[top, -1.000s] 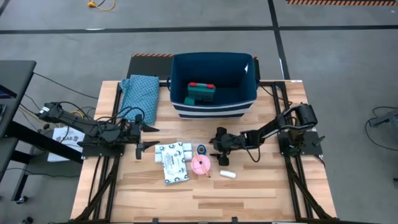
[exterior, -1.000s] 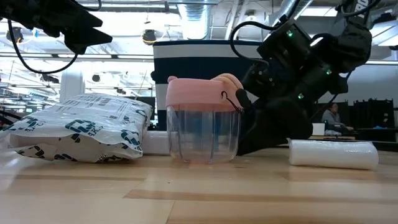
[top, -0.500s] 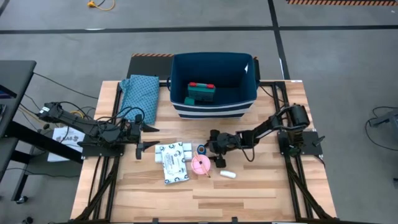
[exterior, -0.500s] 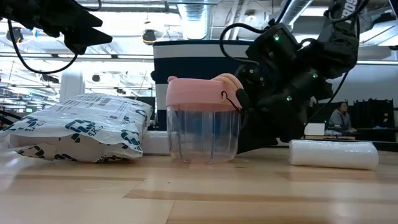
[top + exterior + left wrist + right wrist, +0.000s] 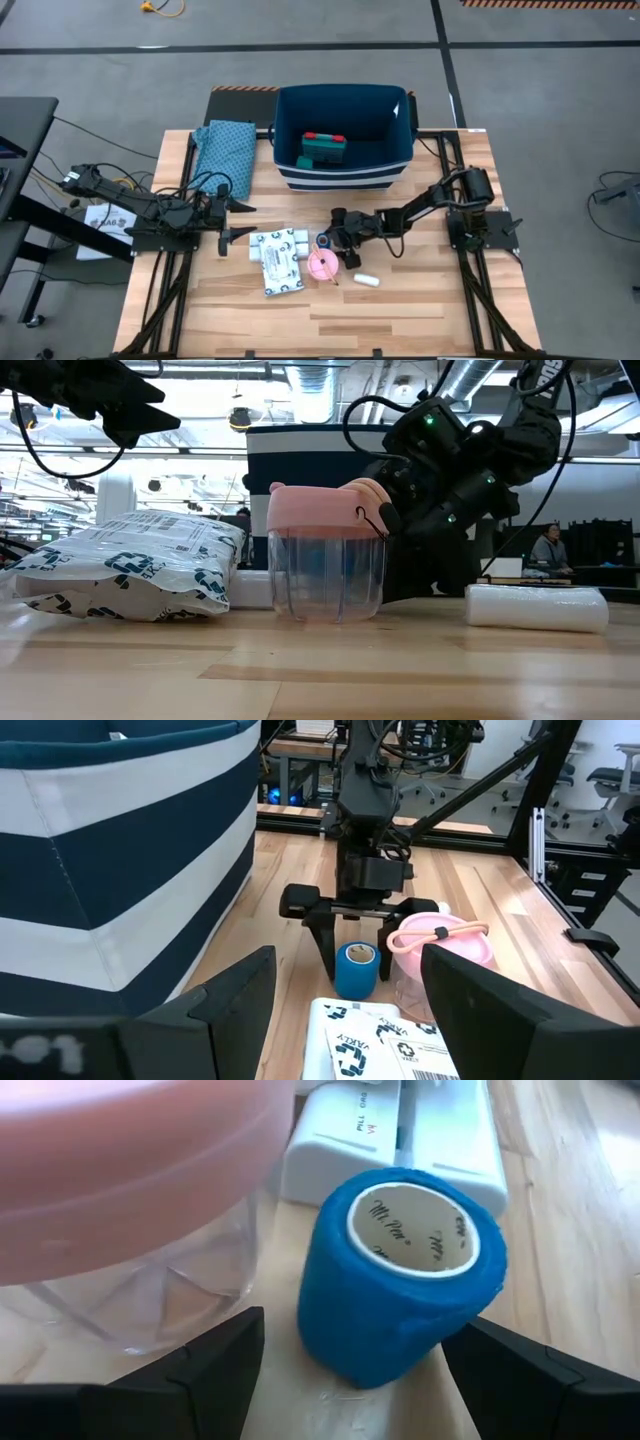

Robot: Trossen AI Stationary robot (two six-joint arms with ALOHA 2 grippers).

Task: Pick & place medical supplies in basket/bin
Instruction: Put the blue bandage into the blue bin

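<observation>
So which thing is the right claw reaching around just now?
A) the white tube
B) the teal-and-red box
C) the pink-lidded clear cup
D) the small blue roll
D: the right claw stands open with one finger on either side of the small blue roll, which stands upright on the table and is not yet gripped.

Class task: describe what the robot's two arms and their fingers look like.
Both arms are dark, jointed, with black cables looping along them. The right gripper has flat black fingers on a crossbar; small green lights glow on that arm. The left gripper has matching pointed black fingers.
</observation>
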